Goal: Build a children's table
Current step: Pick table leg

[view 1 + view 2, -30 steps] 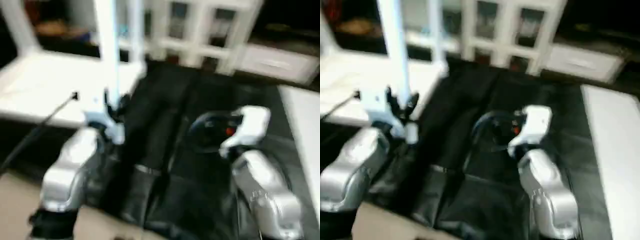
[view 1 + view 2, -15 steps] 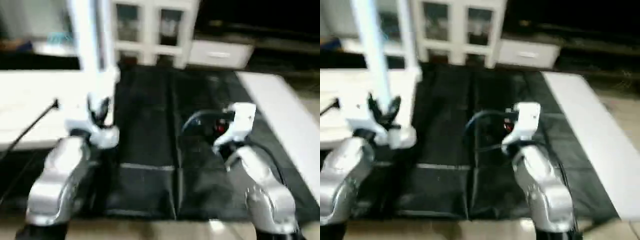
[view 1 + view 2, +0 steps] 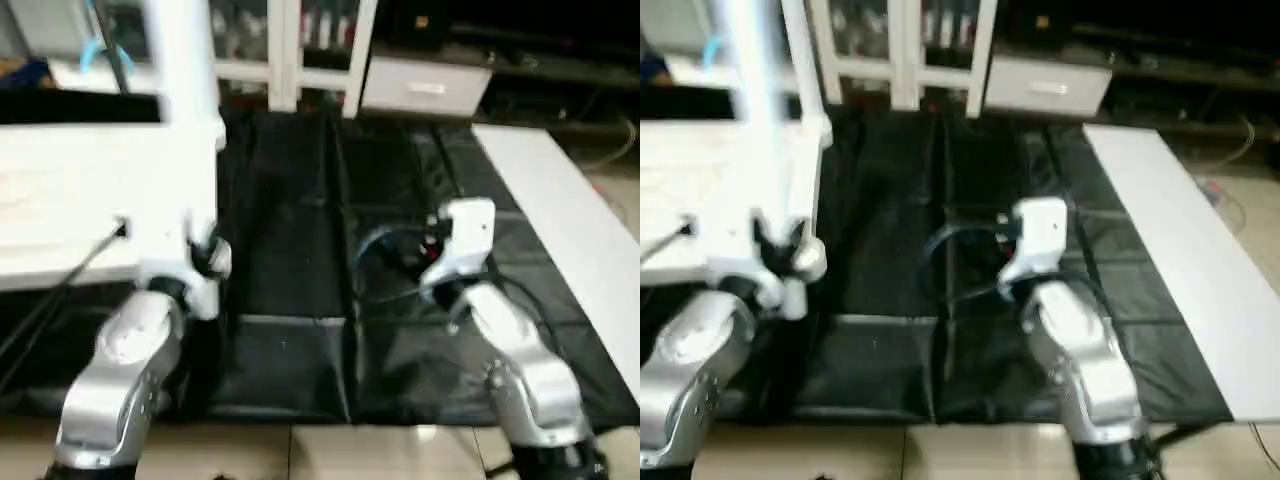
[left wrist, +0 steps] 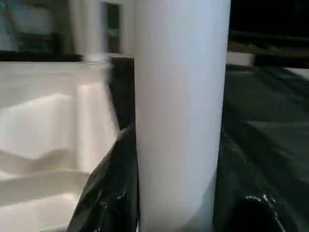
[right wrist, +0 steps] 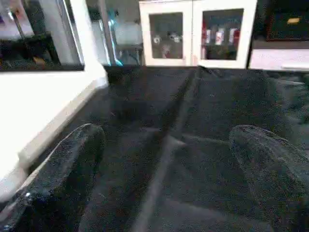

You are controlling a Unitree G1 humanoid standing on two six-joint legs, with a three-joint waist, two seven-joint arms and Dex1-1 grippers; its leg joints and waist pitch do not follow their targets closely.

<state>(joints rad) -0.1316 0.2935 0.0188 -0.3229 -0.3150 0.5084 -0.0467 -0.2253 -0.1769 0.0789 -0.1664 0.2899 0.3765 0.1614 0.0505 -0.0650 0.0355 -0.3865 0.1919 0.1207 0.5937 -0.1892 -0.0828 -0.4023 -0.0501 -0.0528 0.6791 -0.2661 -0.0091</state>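
White plastic everywhere on this one, so bear with us. We've got one of the tube legs (image 3: 185, 70) pinched in our left tool (image 3: 780, 243), standing pretty much upright. In the left wrist view the leg (image 4: 181, 111) runs straight up between the two black fingers (image 4: 113, 193), which press on it from both sides, so that grip looks solid. The tabletop (image 3: 70, 190) lies along the left edge of the black mat (image 3: 300, 230) spread on the work table, and the leg sits right over its near right corner, where we'd guess a socket is. We can't actually see the socket from the head views because the tool and leg hide it.

Our right tool (image 5: 164, 159) is spread wide with nothing in it, hanging over the middle of the mat, well apart from the tabletop. A long white board (image 3: 560, 230) lies along the mat's right edge, and a white glass-door cabinet (image 3: 290, 40) stands beyond the far edge. Neither is part of the job.

So the step in hand, as we read it: carrying this leg past the tabletop, out over the mat. Next move probably calls for moving the leg right over the mat and tilting it, while the free right tool comes over to meet it.
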